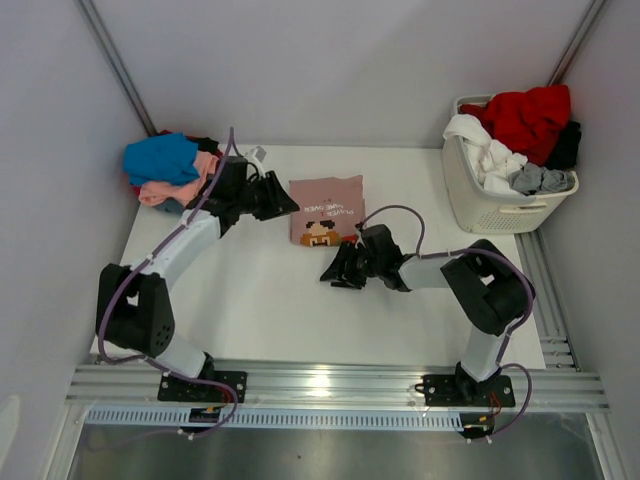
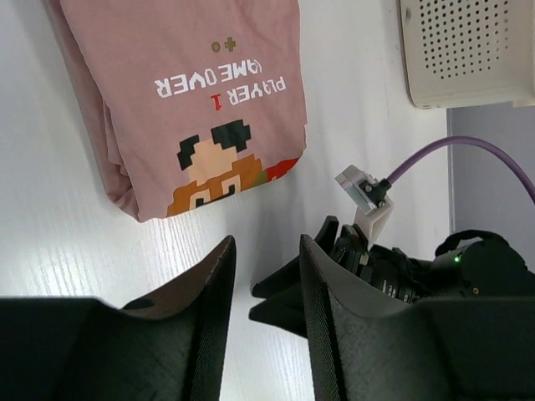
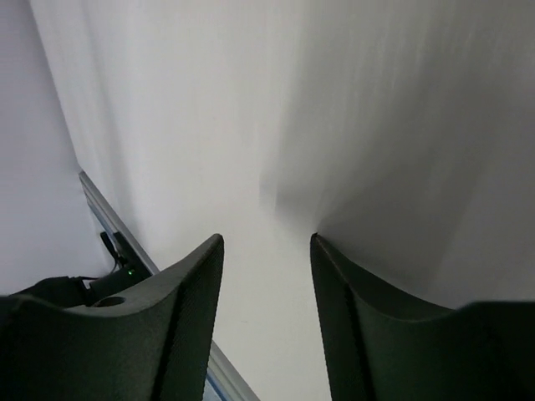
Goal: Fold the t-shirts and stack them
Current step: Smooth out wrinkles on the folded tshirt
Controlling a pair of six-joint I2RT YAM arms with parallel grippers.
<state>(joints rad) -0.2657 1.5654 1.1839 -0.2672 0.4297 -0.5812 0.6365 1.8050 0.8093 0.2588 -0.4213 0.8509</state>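
Top external: we judge folded dusty-pink cloth tee [image 1: 326, 208] awaiting transfer to blue-topped tee pile [image 1: 162, 160]; left gripper [image 2: 266, 251] beside it, jaws apart, empty; right gripper [image 3: 266, 242] parted too, over white table [image 1: 250, 300].

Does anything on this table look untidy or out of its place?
The pile of t-shirts at the far left corner is lopsided, its layers askew. Clothes hang over the laundry basket rim. The pink t-shirt lies neatly folded.
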